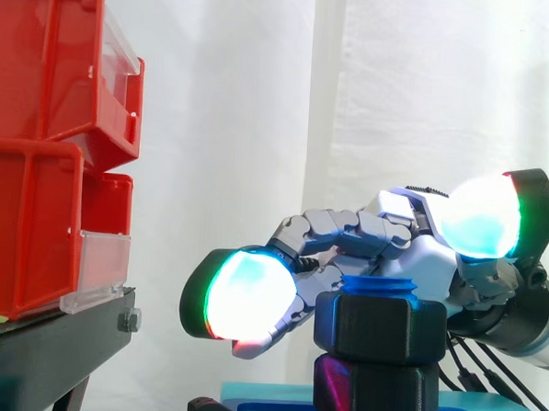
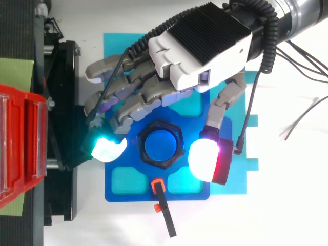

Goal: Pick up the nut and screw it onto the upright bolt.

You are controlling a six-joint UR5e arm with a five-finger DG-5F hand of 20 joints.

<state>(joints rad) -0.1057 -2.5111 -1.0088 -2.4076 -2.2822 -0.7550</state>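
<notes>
White curtain (image 1: 260, 122), hand (image 2: 200, 46) spread astride nut (image 1: 379, 326) on bolt (image 2: 160, 145), fingertips (image 2: 107, 148) clear

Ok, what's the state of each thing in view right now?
hand: open, fingers and thumb straddling the nut, not touching it.
nut: on the bolt, sitting on a second black hex piece.
bolt: upright, blue tip showing above the nut.
red bins: stacked on the black stand.
black tool: lying flat across the blue base edge.

Matt black plastic nut (image 2: 161, 144) rings a threaded blue plastic bolt (image 2: 159, 145).
</notes>
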